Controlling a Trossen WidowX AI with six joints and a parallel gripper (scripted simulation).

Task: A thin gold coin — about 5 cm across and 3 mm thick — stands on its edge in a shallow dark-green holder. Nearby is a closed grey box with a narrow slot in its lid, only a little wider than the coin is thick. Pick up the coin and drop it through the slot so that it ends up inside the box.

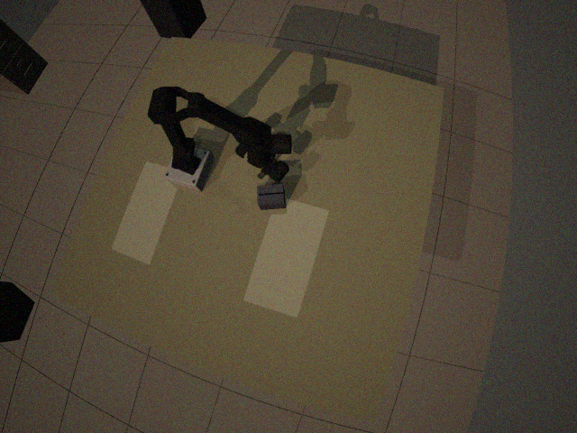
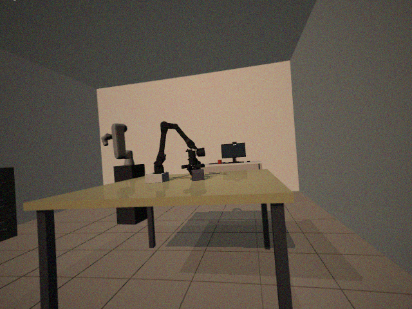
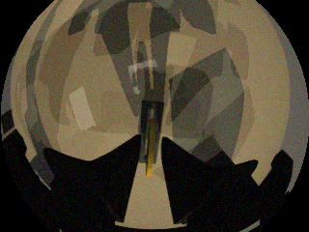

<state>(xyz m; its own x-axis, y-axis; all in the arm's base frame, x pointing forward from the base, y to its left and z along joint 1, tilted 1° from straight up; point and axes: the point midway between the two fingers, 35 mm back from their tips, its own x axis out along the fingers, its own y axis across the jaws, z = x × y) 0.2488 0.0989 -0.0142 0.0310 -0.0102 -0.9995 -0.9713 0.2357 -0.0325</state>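
Gripper (image 1: 264,173) (image 2: 190,172) (image 3: 151,139) stood narrowly open, gripping nothing — coin (image 3: 151,147) slightly askew between fingertips, so uneven closing could have twisted it.

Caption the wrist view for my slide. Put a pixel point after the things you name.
Gold coin (image 3: 152,140) on edge in its dark-green holder (image 3: 144,123), the gripper's open fingers on either side.

Dim light here, and beyond the jaws a pale wall (image 2: 196,106), a monitor (image 2: 233,150) on a desk (image 2: 232,167); below them, tiled floor (image 1: 177,396) (image 2: 100,266).
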